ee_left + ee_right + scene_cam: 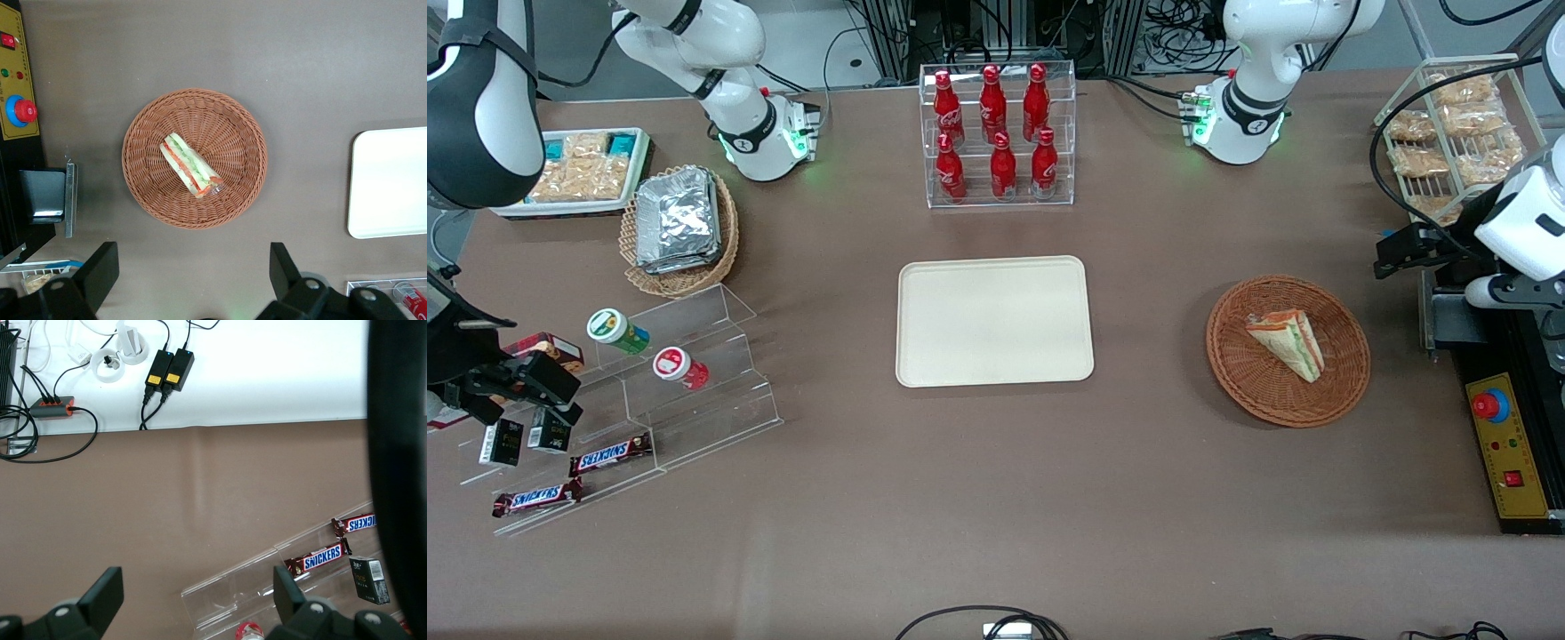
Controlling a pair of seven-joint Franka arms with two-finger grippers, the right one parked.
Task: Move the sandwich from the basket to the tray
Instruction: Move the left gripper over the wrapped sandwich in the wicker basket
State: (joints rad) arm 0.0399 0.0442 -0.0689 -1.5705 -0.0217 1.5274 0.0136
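The left hand [193,280] hangs spread and empty well above the basket [143,180], the sandwich [190,165] lying in it just below; it should drop straight, turn to pinch the wedge across its flat faces, then carry toward the tray [390,183]

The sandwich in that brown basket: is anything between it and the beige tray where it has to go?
Nothing visible. The sandwich lies alone in the basket; only bare table separates it from the empty tray. The gripper hangs open above the basket, the sandwich beneath it.
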